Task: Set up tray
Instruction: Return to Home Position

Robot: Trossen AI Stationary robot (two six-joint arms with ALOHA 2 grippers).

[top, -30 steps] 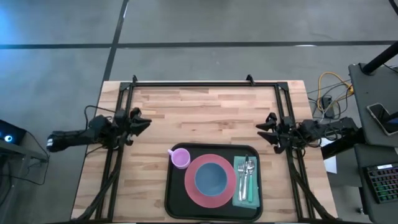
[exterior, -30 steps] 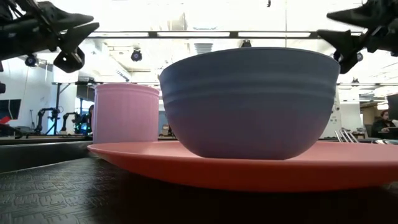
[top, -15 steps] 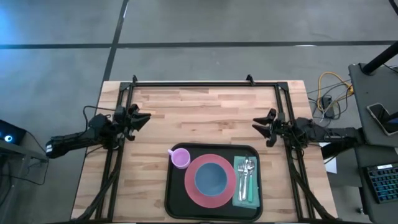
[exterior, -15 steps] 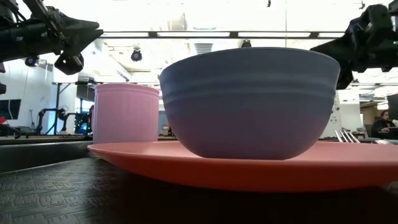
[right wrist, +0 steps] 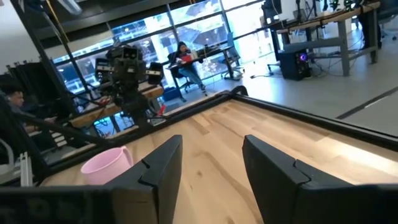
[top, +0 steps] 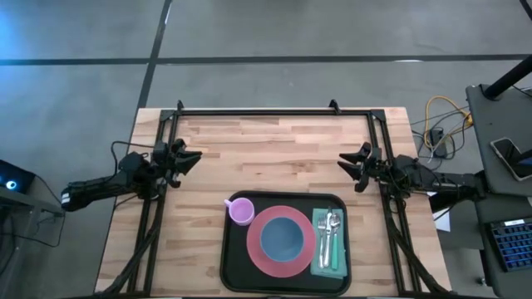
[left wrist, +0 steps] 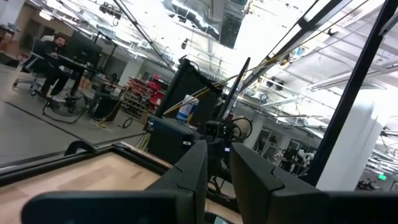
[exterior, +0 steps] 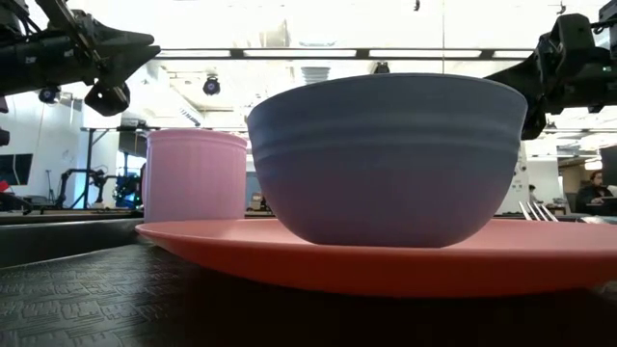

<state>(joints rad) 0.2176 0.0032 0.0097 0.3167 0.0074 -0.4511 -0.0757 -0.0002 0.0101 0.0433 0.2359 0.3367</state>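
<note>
The black tray (top: 233, 262) lies at the table's near middle. On it stand a round pink plate (top: 254, 246) with a blue bowl (top: 283, 237), a pink cup (top: 241, 211) at the tray's far left corner, and a teal napkin (top: 318, 249) with cutlery (top: 330, 231) on top at the right. My left gripper (top: 193, 156) hovers open over the table's left side, left of and beyond the tray. My right gripper (top: 347, 164) hovers open over the right side, just beyond the tray's far right corner. In the low view the bowl (exterior: 386, 159), the plate (exterior: 386, 265) and the cup (exterior: 193, 178) fill the foreground.
Bare wooden tabletop (top: 274, 149) stretches between the grippers and to the far edge. A black frame rail (top: 274, 111) runs along the far edge, and rails run down both sides. People sit at desks in the room beyond the table.
Both grippers have drawn a little toward the table's far edge, and the right one has also moved slightly toward the left. The things on the tray have stayed in place.
</note>
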